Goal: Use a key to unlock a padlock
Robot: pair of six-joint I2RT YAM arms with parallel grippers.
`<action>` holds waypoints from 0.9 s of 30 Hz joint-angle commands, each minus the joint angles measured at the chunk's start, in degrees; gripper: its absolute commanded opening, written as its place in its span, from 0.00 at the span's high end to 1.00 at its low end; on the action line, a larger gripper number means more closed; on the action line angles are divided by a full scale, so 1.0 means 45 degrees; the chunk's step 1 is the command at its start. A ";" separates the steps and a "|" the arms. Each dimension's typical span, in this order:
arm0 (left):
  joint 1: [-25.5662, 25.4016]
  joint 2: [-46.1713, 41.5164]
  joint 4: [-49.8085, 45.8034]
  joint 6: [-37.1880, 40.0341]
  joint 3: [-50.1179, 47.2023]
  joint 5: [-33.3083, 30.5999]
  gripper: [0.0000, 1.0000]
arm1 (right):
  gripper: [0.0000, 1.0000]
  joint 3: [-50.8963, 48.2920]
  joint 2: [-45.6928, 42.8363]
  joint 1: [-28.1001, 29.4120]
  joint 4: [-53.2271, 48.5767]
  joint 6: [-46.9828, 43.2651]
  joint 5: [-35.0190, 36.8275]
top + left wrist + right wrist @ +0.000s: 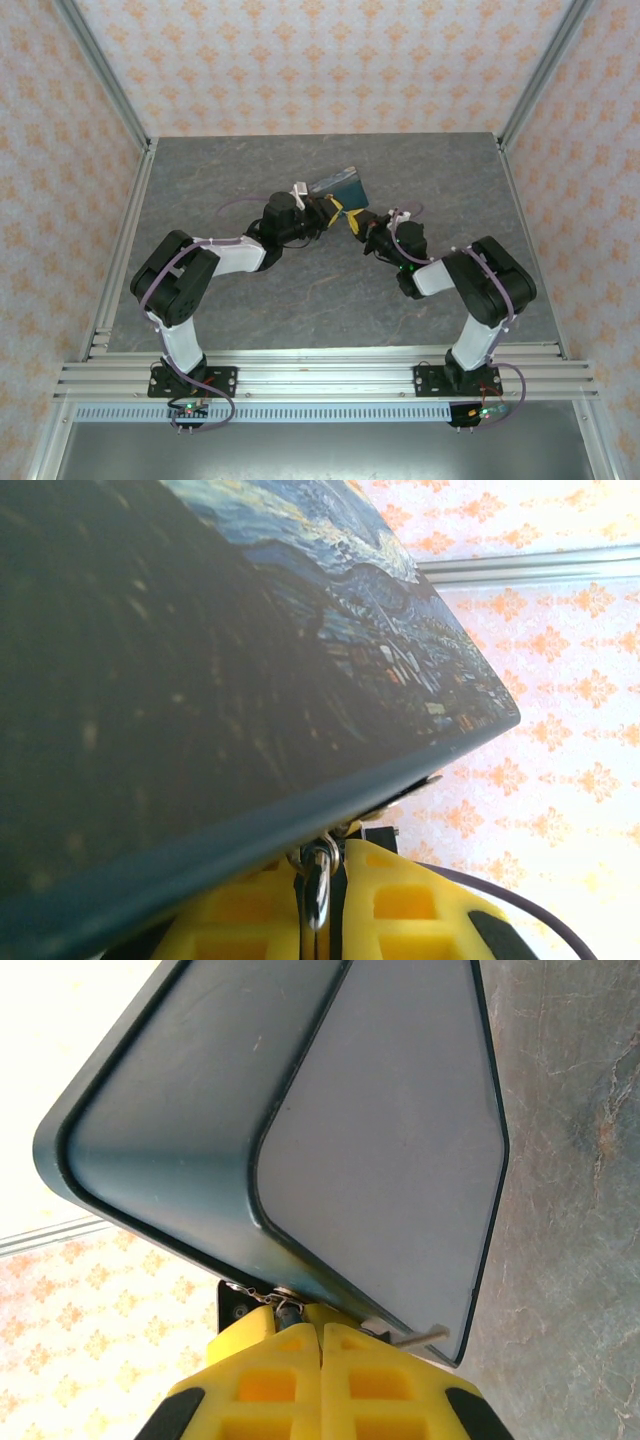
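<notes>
Both grippers meet at the lower edge of the blue-and-yellow painted box (336,184), which is lifted and tilted. My left gripper (322,858) is shut on the small padlock, which hangs from a small ring just under the rim of the box (200,660). My right gripper (320,1322) is shut, its yellow fingertips closed on at most something thin, perhaps the key (288,1311), right against the box's (380,1140) corner. A fine chain (250,1290) runs from the padlock. From above, the left gripper (338,208) and right gripper (357,222) nearly touch.
A short metal pin (425,1336) sticks out beside the box's lower edge. The grey stone-look table (250,300) lies below. Patterned walls (300,60) and aluminium frame posts (105,80) enclose it.
</notes>
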 commanded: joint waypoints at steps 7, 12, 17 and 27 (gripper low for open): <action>-0.1166 0.0117 0.1032 -0.0148 0.0299 0.2400 1.00 | 1.00 0.1180 -0.0222 0.1116 0.0687 -0.0422 -0.1075; -0.1230 0.0232 0.0926 -0.0106 0.0400 0.2393 1.00 | 1.00 0.1317 -0.0042 0.1142 0.0907 -0.0436 -0.1247; -0.1254 0.0219 0.0766 0.0001 0.0415 0.2410 1.00 | 1.00 0.1478 -0.0448 0.1153 0.0002 -0.1490 -0.1465; -0.1288 0.0083 0.0306 0.0402 0.0304 0.2430 1.00 | 1.00 0.1922 -0.0174 0.1154 0.0331 -0.0675 -0.1407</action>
